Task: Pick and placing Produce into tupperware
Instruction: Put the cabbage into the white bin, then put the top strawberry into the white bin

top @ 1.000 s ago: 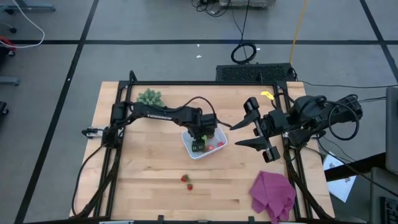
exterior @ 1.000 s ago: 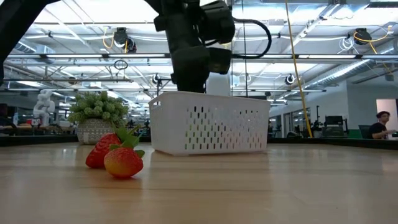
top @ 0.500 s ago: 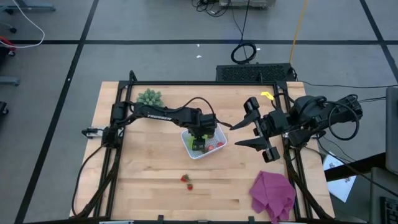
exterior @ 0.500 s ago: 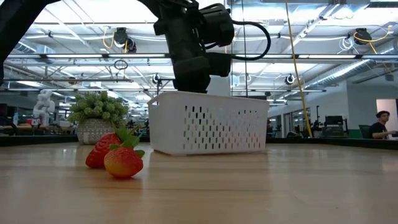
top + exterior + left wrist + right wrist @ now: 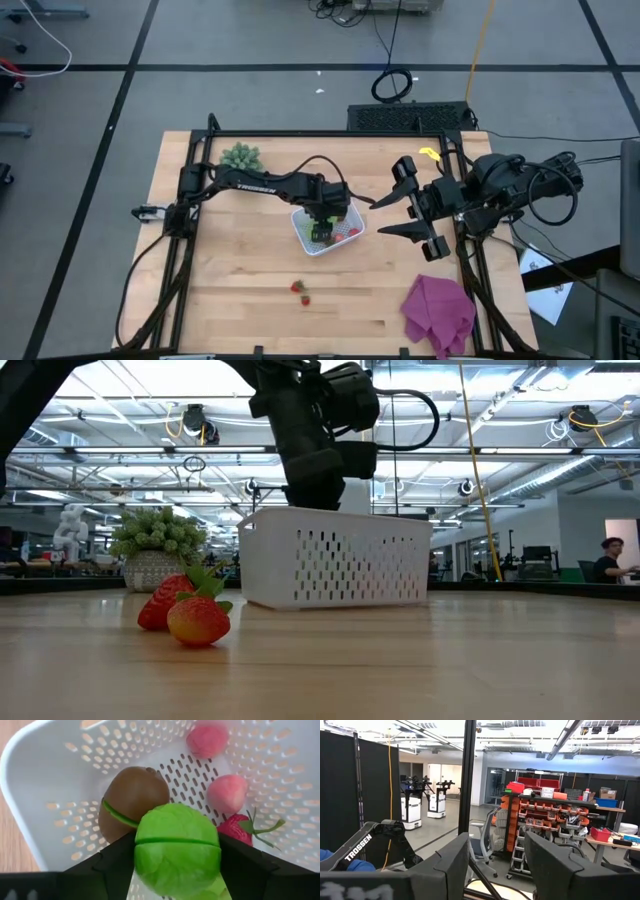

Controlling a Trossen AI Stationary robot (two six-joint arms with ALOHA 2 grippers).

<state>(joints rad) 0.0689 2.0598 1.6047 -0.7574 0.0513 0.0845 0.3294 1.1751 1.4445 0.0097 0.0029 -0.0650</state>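
Observation:
The white tupperware (image 5: 325, 230) stands mid-table; in the low view its perforated wall (image 5: 335, 565) faces me. My left gripper (image 5: 176, 865) reaches down into it, shut on a green round produce piece (image 5: 175, 850). On the perforated bottom below it lie a brown round piece (image 5: 132, 795), two pink balls (image 5: 207, 740) (image 5: 227, 792) and a strawberry (image 5: 240, 827). Two more strawberries (image 5: 300, 290) (image 5: 195, 615) rest on the table nearer the front edge. My right gripper (image 5: 382, 216) waits raised at the right, open. My left gripper pinches the green round piece between its two fingers, one finger (image 5: 117, 862) on each opposite side (image 5: 142, 852). The fingers come steeply from above. The piece is held above the brown piece and the tupperware's bottom; whether it touches anything beneath I cannot tell.
A spiky green plant (image 5: 241, 156) in a pot stands at the far left of the table. A purple cloth (image 5: 438, 312) lies at the near right corner. Bare wood lies around the two loose strawberries.
My left gripper has stayed over the tupperware and tipped a little, its wrist leaning slightly in the low view. The green piece remains with it inside the container.

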